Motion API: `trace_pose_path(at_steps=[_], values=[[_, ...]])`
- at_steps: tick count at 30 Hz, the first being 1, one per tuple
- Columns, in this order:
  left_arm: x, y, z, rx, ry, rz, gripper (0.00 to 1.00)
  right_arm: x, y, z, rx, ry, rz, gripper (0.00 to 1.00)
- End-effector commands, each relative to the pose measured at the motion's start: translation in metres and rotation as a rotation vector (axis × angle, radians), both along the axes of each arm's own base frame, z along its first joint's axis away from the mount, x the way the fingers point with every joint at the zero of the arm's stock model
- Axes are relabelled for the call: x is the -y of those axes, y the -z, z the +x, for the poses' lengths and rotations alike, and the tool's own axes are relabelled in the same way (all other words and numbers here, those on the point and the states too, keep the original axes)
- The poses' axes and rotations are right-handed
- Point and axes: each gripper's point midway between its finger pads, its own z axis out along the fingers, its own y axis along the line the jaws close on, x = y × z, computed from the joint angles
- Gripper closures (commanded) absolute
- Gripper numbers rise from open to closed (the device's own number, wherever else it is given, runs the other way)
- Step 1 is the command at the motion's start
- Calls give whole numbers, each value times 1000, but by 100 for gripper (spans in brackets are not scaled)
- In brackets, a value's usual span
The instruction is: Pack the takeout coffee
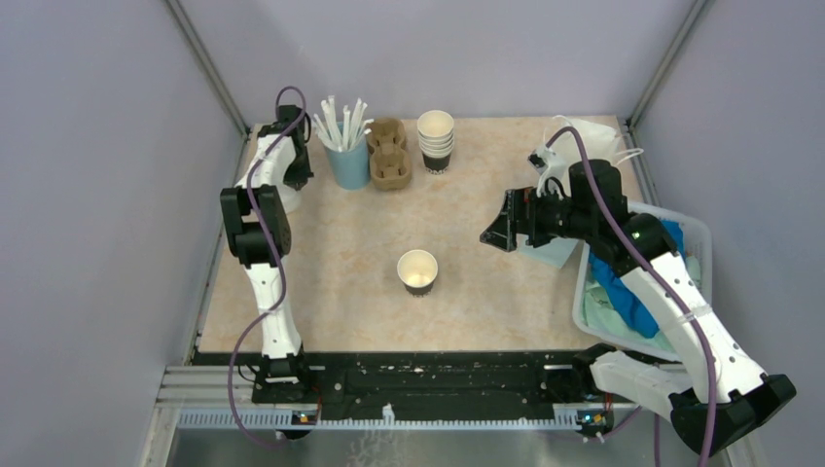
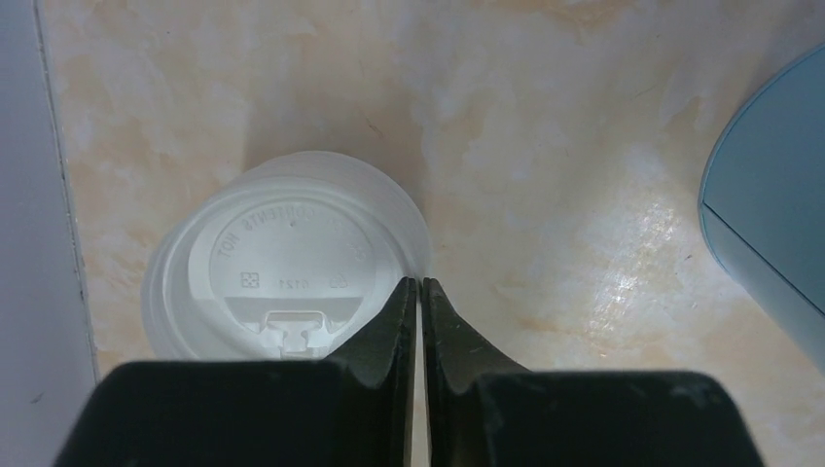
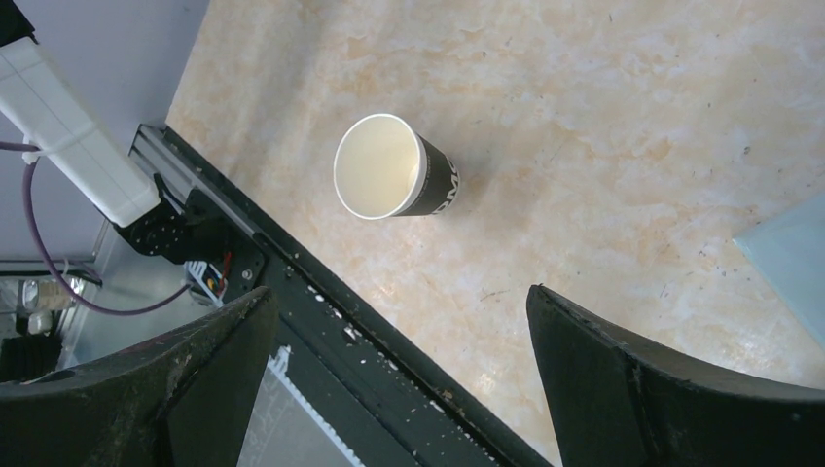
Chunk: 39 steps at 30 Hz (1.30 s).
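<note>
Left claw [image 2: 419,284] seen at thin slit, tips at right rim of lid stack [image 2: 292,263]; pinch on rim cannot be told. Stack found left of fingertips. Uncapped cup [image 1: 417,270] stood upright mid-table [image 1: 331,253], well apart. Right claw [image 3: 401,292] spread wide, empty.

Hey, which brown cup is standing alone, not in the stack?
The lone cup at the middle of the table, with no lid. The others are nested in a stack at the back, beside the cardboard carrier.
</note>
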Motion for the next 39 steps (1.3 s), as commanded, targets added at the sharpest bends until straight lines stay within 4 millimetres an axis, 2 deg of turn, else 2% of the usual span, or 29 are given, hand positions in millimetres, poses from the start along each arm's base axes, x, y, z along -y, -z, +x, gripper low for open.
trace_pose_path(at_steps=[1,8,14,15,17,20,22,25,28,32,39], values=[[-3,-23,9,52,2,37,91,-7,-7,2,30,-22,26,1],[-6,-39,10,81,-10,52,97,-8,-7,1,27,-26,31,1],[-3,-44,7,83,-6,39,99,-7,-7,0,28,-26,31,1],[-3,-46,6,82,-7,39,95,-7,-7,0,28,-26,31,1],[-6,-50,1,77,-26,49,78,-7,-7,0,30,-26,32,1],[-13,-63,-8,84,-72,85,72,-6,-7,-1,29,-24,31,1],[-21,-73,-15,93,-105,119,62,-6,-6,-1,29,-23,31,1],[-33,-86,-25,114,-146,139,54,-7,-5,-1,27,-27,32,1],[-48,-91,-37,105,-195,145,52,-8,-4,-1,26,-32,34,1],[-70,-82,-55,58,-254,131,52,-7,-4,-3,27,-33,34,1],[-87,-74,-54,47,-280,71,50,-9,-4,-4,25,-41,40,1]])
